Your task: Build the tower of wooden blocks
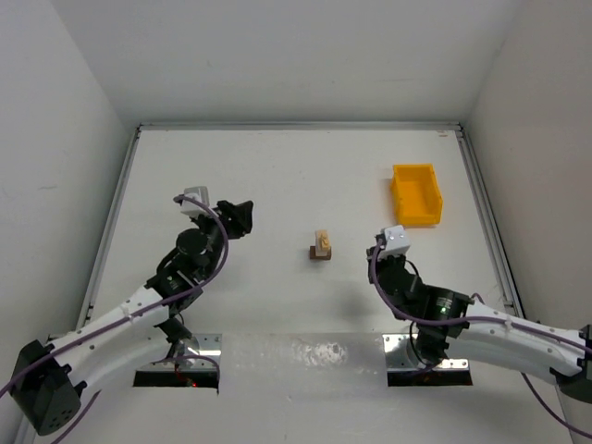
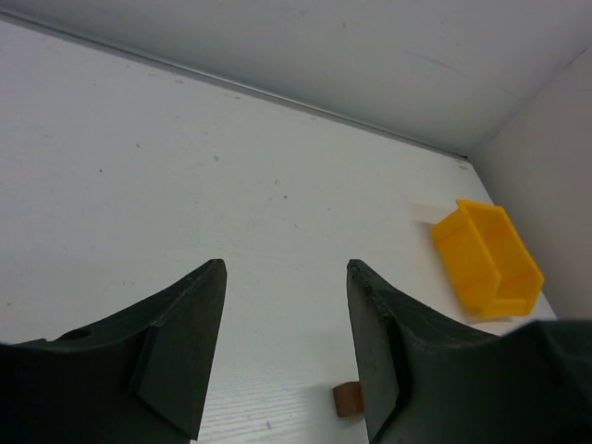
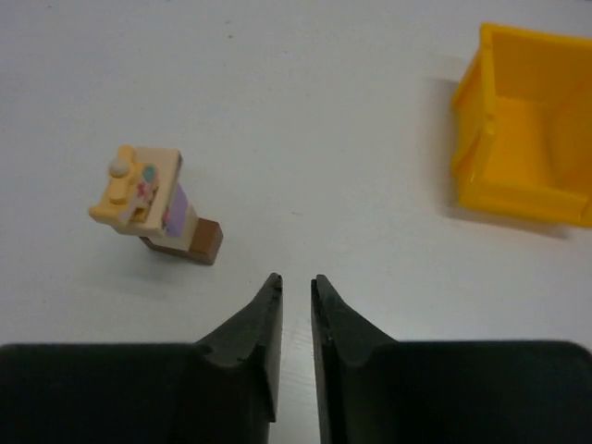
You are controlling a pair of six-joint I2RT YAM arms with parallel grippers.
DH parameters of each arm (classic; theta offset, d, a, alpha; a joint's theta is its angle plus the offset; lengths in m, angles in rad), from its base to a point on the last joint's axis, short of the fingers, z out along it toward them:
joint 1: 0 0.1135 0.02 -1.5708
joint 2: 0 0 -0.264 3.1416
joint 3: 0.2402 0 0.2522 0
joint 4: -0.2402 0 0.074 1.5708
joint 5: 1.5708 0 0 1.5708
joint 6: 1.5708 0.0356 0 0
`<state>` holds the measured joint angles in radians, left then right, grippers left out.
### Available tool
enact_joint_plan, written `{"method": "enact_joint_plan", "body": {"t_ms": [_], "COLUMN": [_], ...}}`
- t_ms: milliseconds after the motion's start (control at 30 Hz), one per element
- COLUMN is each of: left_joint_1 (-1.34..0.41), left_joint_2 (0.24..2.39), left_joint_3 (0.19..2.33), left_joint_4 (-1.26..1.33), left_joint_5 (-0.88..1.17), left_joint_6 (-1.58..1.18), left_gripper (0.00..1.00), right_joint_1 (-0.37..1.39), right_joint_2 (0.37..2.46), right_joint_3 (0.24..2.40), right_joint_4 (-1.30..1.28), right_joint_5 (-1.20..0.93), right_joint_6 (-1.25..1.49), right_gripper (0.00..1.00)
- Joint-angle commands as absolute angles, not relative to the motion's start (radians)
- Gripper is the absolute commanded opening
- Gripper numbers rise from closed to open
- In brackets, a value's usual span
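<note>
The wood block tower (image 1: 321, 246) stands mid-table: a dark brown block at the bottom, purple and light tan blocks above it, and a tan piece with a small knob on top. The right wrist view shows the tower (image 3: 157, 203) upright, ahead and to the left of my right gripper (image 3: 296, 279). That gripper's jaws are almost together, with only a thin slit and nothing between them. My left gripper (image 2: 287, 268) is open and empty, raised over the table to the left of the tower. Only the brown base block (image 2: 347, 400) peeks out beside its right finger.
A yellow plastic bin (image 1: 416, 194) sits at the back right, open side up, also visible as the bin (image 3: 527, 129) and the bin (image 2: 486, 259) in the wrist views. White walls enclose the table on three sides.
</note>
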<state>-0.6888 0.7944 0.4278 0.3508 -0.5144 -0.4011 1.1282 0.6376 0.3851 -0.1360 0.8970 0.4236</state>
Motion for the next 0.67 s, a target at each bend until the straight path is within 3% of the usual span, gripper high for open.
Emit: {"method": "enact_joint_plan", "body": {"t_ms": [0, 100, 200, 300, 400, 633], "left_joint_1": [-0.698, -0.698, -0.698, -0.698, -0.698, -0.698], "left_joint_2": [0.705, 0.611, 0.549, 0.511, 0.503, 0.519], "left_joint_3": [0.431, 0.439, 0.471, 0.488, 0.492, 0.511], "left_joint_4": [0.281, 0.190, 0.074, 0.002, 0.002, -0.035], "left_joint_5": [-0.453, -0.446, -0.485, -0.520, -0.532, -0.534], "left_joint_6": [-0.469, -0.498, -0.514, -0.517, -0.511, -0.509], "left_gripper": [0.53, 0.56, 0.56, 0.56, 0.56, 0.56], "right_joint_1": [1.132, 1.132, 1.132, 1.132, 1.132, 1.132], "right_joint_2": [0.549, 0.511, 0.497, 0.492, 0.499, 0.526], "right_joint_3": [0.326, 0.270, 0.236, 0.227, 0.227, 0.238], "right_joint_4": [-0.228, -0.290, -0.344, -0.341, -0.302, -0.268], "right_joint_5": [0.975, 1.083, 1.166, 1.178, 1.164, 1.141], "right_joint_6": [0.488, 0.566, 0.646, 0.634, 0.588, 0.561], "right_gripper": [0.19, 0.50, 0.74, 0.91, 0.96, 0.97]}}
